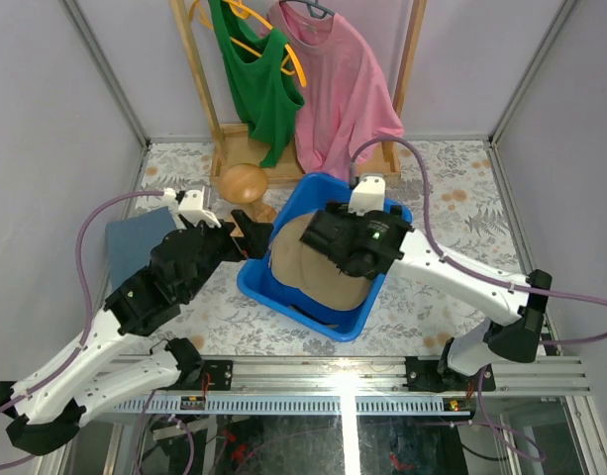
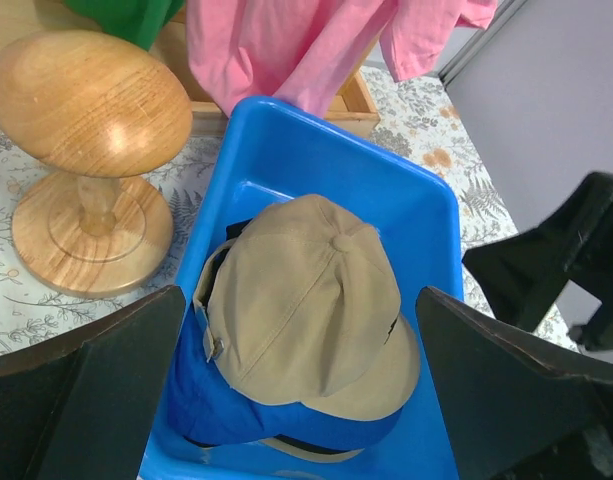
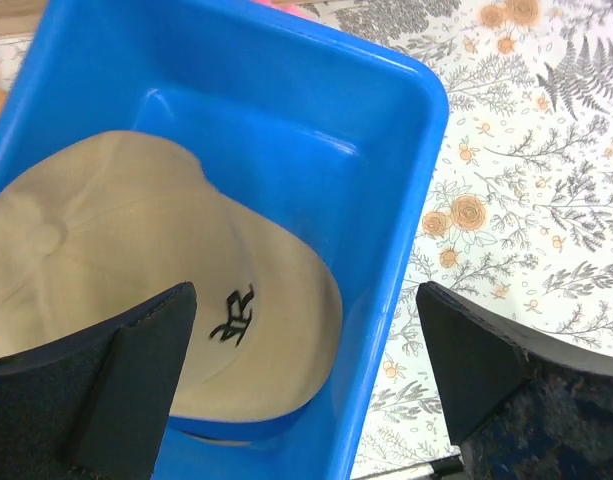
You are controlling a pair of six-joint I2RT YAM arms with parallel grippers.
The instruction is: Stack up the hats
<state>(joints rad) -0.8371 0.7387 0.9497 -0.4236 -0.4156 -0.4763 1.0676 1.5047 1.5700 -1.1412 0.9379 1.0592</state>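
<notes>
A tan hat (image 2: pixel 306 270) lies crown-up on top of a royal blue hat (image 2: pixel 236 410) inside a blue bin (image 2: pixel 386 170). A second tan brim peeks out beneath the blue one. A black embroidered letter (image 3: pixel 231 315) marks the top hat (image 3: pixel 136 230) near its brim. My left gripper (image 2: pixel 300 300) hovers open above the hats, its fingers straddling the pile without touching. My right gripper (image 3: pixel 306 292) is also open, above the brim and the bin's right wall (image 3: pixel 406 200). From above, the grippers (image 1: pixel 246 230) (image 1: pixel 328 247) are apart from each other.
A round wooden dome stand (image 2: pixel 86 110) sits just left of the bin. A folded grey-blue cloth (image 1: pixel 135 242) lies further left. Behind, a wooden rack holds a green top (image 1: pixel 258 79) and a pink shirt (image 1: pixel 338 89). Floral tablecloth (image 3: pixel 526 200) covers the table.
</notes>
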